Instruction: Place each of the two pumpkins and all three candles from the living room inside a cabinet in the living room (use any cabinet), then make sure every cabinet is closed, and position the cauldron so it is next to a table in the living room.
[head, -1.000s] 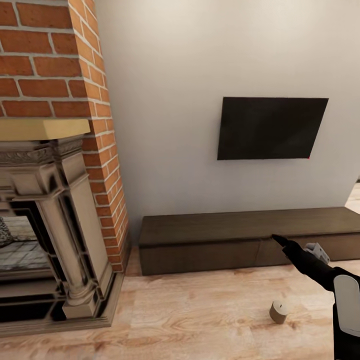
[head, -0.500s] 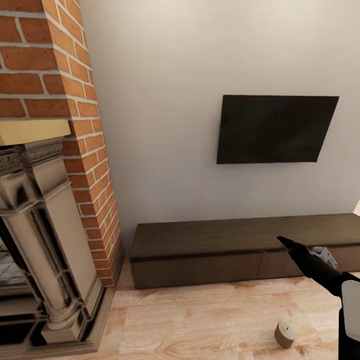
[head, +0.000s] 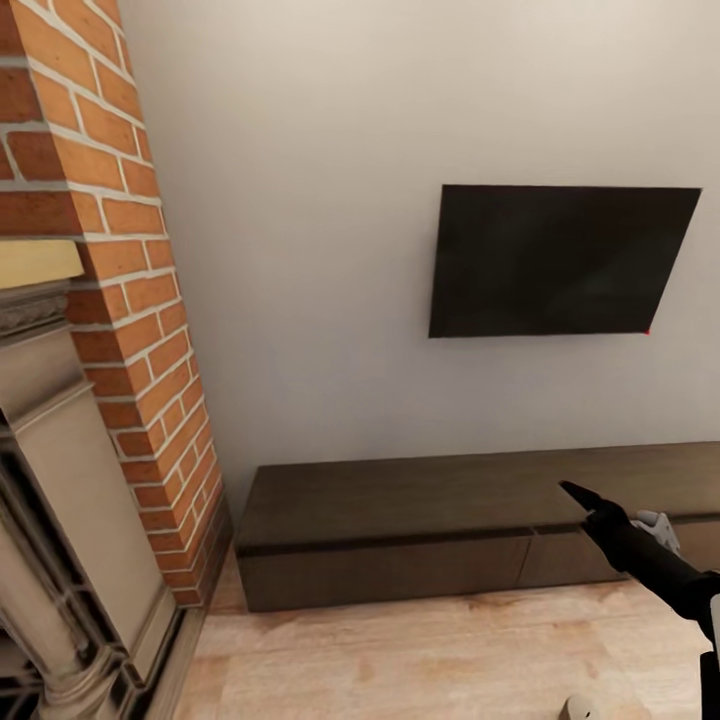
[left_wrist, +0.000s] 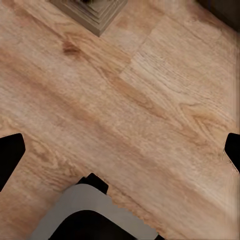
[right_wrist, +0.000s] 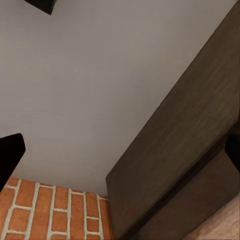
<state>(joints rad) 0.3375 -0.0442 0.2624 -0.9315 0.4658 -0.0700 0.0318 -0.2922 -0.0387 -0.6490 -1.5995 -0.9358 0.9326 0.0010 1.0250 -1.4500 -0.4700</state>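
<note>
The long, low dark-brown wooden cabinet (head: 470, 520) is sitting against the pale wall, drawer fronts flush, under a black wall-mounted screen (head: 562, 260) and beside a red-brick chimney (head: 110, 300). A stubby grey-olive candle (head: 580, 709) is peeking in on the light wood floor (head: 400, 660). The right hand (head: 597, 506) is pointing at the cabinet — both hands are spread wide, holding nothing.

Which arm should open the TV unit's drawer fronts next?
Right. The right end effector is raised in front of the TV unit, its camera facing mostly the wall, with the closed unit at the side. The left end effector points down at bare floor.
</note>
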